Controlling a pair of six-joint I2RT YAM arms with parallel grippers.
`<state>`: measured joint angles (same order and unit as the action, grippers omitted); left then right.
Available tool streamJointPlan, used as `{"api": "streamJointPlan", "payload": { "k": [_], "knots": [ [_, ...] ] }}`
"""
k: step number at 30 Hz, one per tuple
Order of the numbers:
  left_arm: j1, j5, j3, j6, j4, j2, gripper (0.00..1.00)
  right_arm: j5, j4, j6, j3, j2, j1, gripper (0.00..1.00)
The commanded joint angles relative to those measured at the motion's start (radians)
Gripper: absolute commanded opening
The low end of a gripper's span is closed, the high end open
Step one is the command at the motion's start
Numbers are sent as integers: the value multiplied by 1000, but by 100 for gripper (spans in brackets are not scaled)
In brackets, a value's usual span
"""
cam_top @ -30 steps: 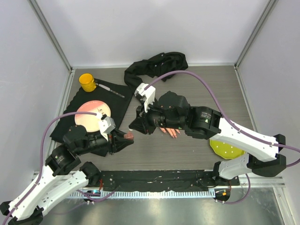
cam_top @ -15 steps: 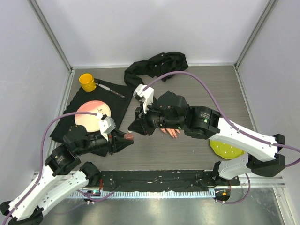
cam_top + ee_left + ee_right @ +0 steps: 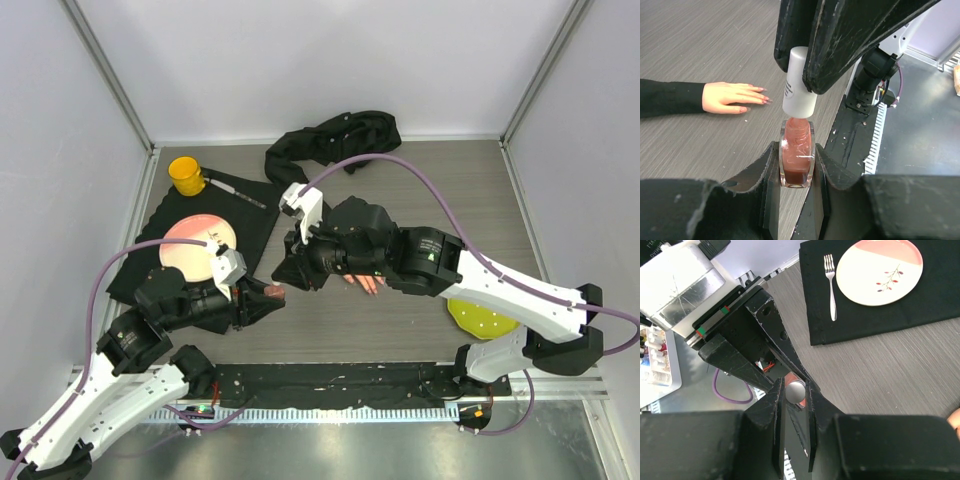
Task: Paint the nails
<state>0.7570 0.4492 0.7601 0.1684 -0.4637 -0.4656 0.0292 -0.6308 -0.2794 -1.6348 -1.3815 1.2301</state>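
My left gripper (image 3: 262,296) pinches a small reddish bottle (image 3: 274,292) over bare table. My right gripper (image 3: 290,270) is directly on top of it, grip hidden. Mannequin hand (image 3: 366,284) peeks out under my right arm, black sleeve (image 3: 330,140) behind. Pink plate (image 3: 195,240) on black mat (image 3: 250,215), yellow cup (image 3: 185,173) at far left, yellow disc (image 3: 480,320) on the right.

I see a grey wood-grain table (image 3: 400,330) carrying a black mat (image 3: 252,222) at left, a yellow cup (image 3: 186,173) behind it, a black-sleeved mannequin hand (image 3: 727,96) mid-table and a yellow dish (image 3: 480,320) at right.
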Motion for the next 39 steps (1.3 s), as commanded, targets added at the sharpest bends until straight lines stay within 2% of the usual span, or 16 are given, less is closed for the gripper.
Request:
{"api": "streamJointPlan", "payload": {
  "k": [1, 12, 18, 24, 27, 30, 32, 33, 34, 39],
  "knots": [
    [1, 20, 4, -15, 26, 1, 0, 5, -3, 3, -43, -2, -1, 1],
    [1, 22, 4, -17, 26, 1, 0, 41, -32, 9, -54, -51, -4, 1],
    [1, -12, 7, -14, 23, 13, 0, 129, -41, -10, -27, -106, -9, 1],
    [-1, -30, 5, -13, 26, 19, 0, 63, -20, -46, 12, -119, -8, 1],
    [-1, -73, 8, -7, 30, 31, 0, -24, 73, -134, 61, -96, 6, 1],
    [-2, -130, 5, -3, 39, 54, 0, -181, 140, -229, 116, -96, 63, 1],
    [-2, -150, 4, -1, 48, 62, 0, -289, 129, -317, 107, -122, 106, 1],
    [-2, -159, 4, -4, 54, 68, 0, -414, 94, -369, 98, -157, 123, 1],
    [-2, -165, 4, -12, 57, 68, 0, -461, 82, -445, 75, -174, 137, 1],
    [-4, -172, 12, -23, 51, 56, 0, -661, 14, -504, 4, -246, 215, 1]
  ]
}}
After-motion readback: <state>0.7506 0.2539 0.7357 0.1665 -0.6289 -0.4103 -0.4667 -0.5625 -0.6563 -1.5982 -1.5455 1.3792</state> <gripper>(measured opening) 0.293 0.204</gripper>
